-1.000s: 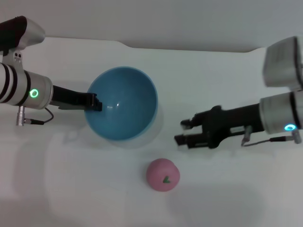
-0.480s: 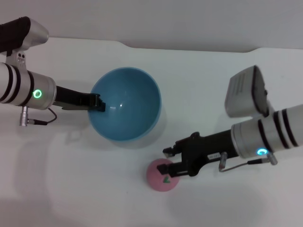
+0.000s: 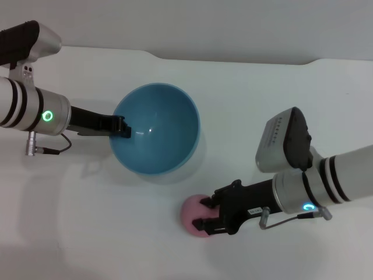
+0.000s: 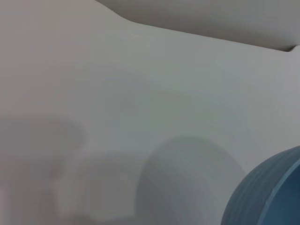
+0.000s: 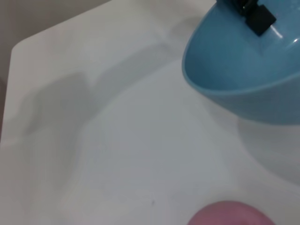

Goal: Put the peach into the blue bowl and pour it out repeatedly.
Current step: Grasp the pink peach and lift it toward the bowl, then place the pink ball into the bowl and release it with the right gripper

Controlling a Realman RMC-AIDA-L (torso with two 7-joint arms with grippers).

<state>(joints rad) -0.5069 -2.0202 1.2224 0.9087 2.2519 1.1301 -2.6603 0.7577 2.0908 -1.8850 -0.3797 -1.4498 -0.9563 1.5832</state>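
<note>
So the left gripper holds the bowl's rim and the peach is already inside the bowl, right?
Not quite. The left gripper does hold the bowl by its rim, but the peach lies on the table outside it, at the right gripper. The head view shows this.

The bowl [image 3: 156, 128] is held left of centre just above the table [image 3: 262, 87], with the left gripper [image 3: 120, 128] on its left rim. The peach [image 3: 195, 216] lies on the table nearer the robot, slightly right of the bowl and apart from it. The right gripper [image 3: 208, 214] straddles the peach from the right.
</note>
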